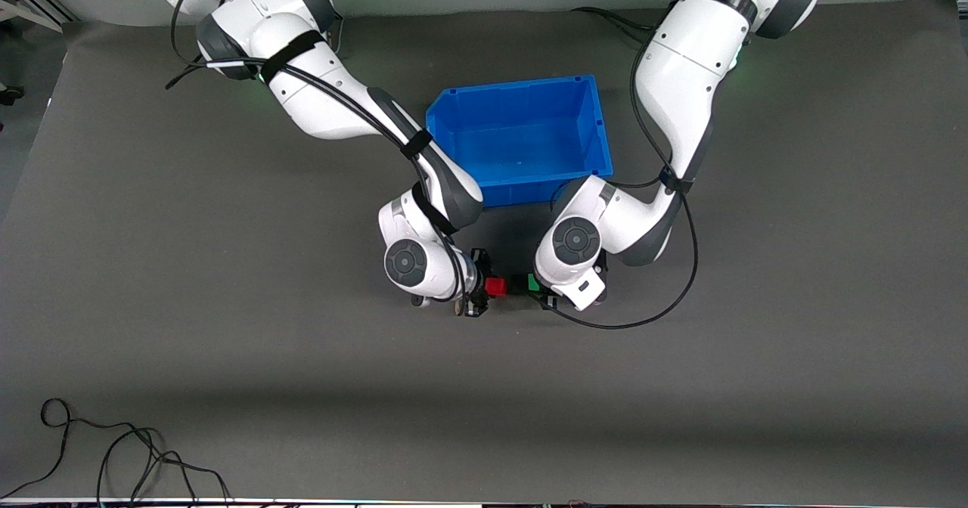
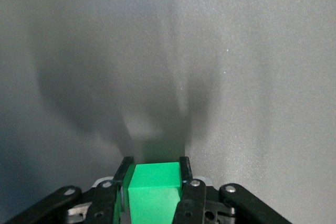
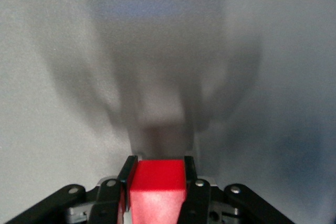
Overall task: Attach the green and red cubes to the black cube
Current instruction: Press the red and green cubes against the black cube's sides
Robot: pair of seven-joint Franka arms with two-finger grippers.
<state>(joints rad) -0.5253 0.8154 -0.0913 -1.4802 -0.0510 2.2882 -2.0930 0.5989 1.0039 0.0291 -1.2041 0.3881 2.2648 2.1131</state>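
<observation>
Loose black cable (image 1: pixel 113 455) curls on the grey table mat (image 1: pixel 189 342) at the edge nearest the front camera, its end cut off by the frame. Nearer to that camera than the blue plastic bin (image 1: pixel 522 141), the two grippers face each other above the mat. Clamped between the right gripper (image 1: pixel 484 289)'s black fingers (image 3: pixel 190 174) is the small bright red cube (image 1: pixel 496 287), a plain solid block with smooth faces; the right wrist view shows the same cube (image 3: pixel 157 184) pinched on two sides, its lower part cut off by the frame. Likewise, the left gripper (image 1: pixel 538 287) is clenched on the small bright green cube (image 1: pixel 534 283), of which only a sliver shows in the front view under the white wrist; the left wrist view shows that cube (image 2: pixel 155 190) squeezed between dark fingers (image 2: pixel 184 169). Between red and green, on the bin's camera side, sits a small dark shape (image 1: pixel 516 286) that may be the matte black cube, but it blends with shadow and I cannot tell whether either coloured cube touches it. Both wrist views look out on bare mat streaked with soft shadows. Outward, the open-topped rectangular bin has glossy walls, and its camera-side rim is partly hidden by both white arms, each trailing a black cable strapped along its links.
</observation>
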